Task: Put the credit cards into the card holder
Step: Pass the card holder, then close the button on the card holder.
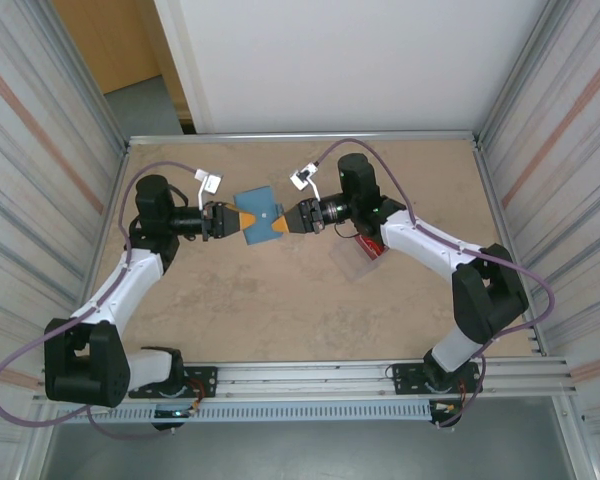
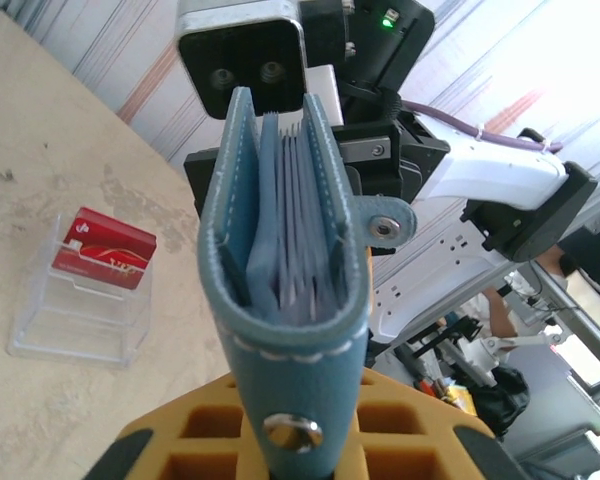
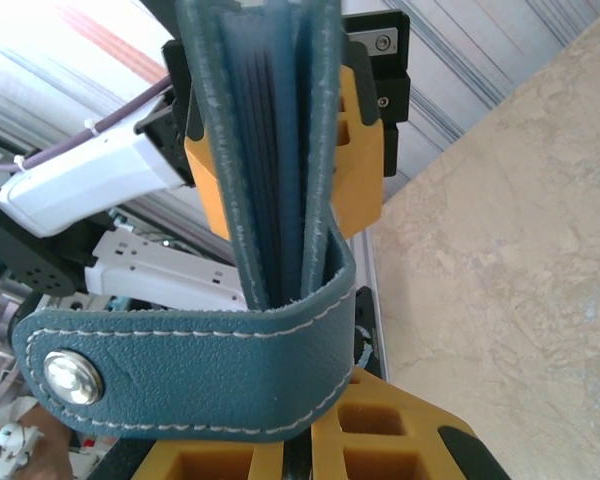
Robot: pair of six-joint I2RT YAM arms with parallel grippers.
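Both arms meet over the far middle of the table [image 1: 280,320] with the card holder [image 1: 263,210] raised between them. The left gripper [image 1: 242,222] is nipped tight on one end and the right gripper [image 1: 288,222] is clamped on the other. From the left wrist you look straight down into the grey-blue pockets, which are only narrowly parted, and the snap tab [image 2: 385,225] hangs loose to one side. It looks a light, soft thing with stitched covers that would flop or fold if gripped in the middle, so I'd judge the covers' outer edges the right place to hold it, pulled gently apart to open a pocket. The credit cards [image 2: 107,248] are not in it yet. The red ones stand in a clear plastic case [image 2: 75,310] on the table, well apart from the holder. They look thin, stiff and slick — best pinched by the top edge that stands above the case, or they may slip.
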